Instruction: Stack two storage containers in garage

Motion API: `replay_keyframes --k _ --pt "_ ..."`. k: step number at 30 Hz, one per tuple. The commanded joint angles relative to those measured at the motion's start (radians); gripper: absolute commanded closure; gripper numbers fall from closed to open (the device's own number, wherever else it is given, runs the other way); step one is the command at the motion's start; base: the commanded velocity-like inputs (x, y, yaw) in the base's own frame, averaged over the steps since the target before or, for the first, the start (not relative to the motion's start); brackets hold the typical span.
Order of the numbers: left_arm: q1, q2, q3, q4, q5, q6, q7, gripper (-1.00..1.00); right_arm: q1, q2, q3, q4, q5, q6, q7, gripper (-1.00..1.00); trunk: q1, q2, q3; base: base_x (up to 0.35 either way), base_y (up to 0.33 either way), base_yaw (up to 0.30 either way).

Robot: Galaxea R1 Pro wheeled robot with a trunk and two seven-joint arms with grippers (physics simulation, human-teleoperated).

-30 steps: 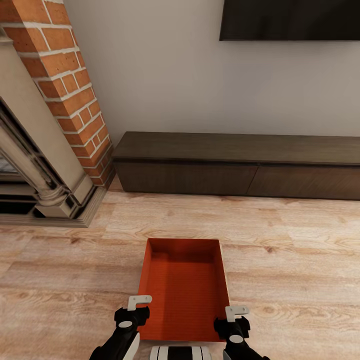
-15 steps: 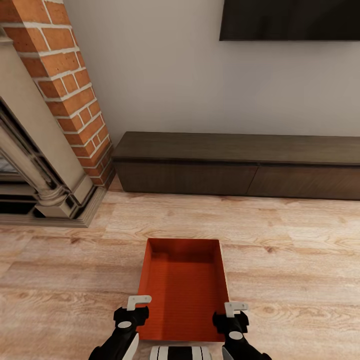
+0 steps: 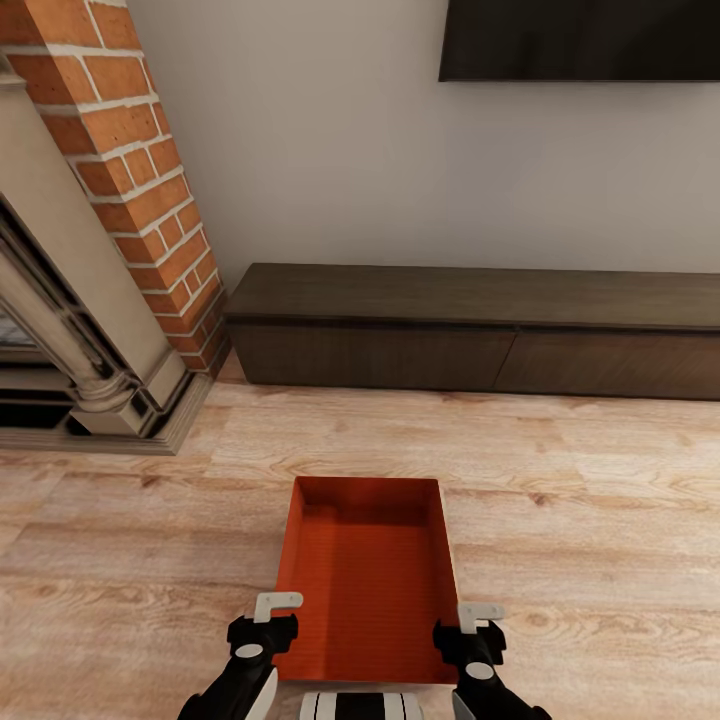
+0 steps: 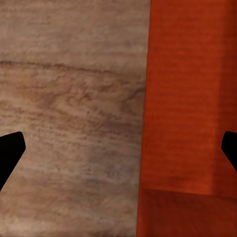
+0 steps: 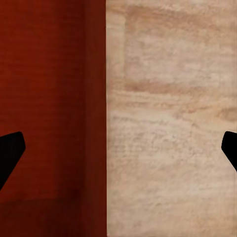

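Between both arms' spread jaws, the storage container's (image 3: 366, 580) side walls.

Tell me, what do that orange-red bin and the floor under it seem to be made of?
The storage container looks like matte plastic, probably: one even orange-red colour, thin walls, a finely ribbed bottom. The floor looks like light wood planks with a low sheen: grain lines, knots and plank seams show, though it could be laminate printed to look like wood.

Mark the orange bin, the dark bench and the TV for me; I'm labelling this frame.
orange bin (image 3: 368, 590), head view, ribbed bottom.
dark bench (image 3: 480, 297), head view, top surface.
TV (image 3: 580, 38), head view, black screen.
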Motion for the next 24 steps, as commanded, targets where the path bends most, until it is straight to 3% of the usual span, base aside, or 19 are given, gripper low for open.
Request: replay_keyframes --k 1,24 --pt "0.0 -0.001 0.002 -0.002 -0.01 0.007 0.002 -1.0 -0.001 -0.001 0.008 0.0 -0.011 -0.004 -0.006 -1.0 0.0 0.0 -0.001 0.0 0.0 0.0" --pt "0.0 0.0 0.002 -0.005 -0.009 0.007 0.002 -1.0 0.0 -0.004 0.008 0.0 -0.011 -0.008 -0.003 -1.0 0.0 0.0 -0.001 0.0 0.0 0.0"
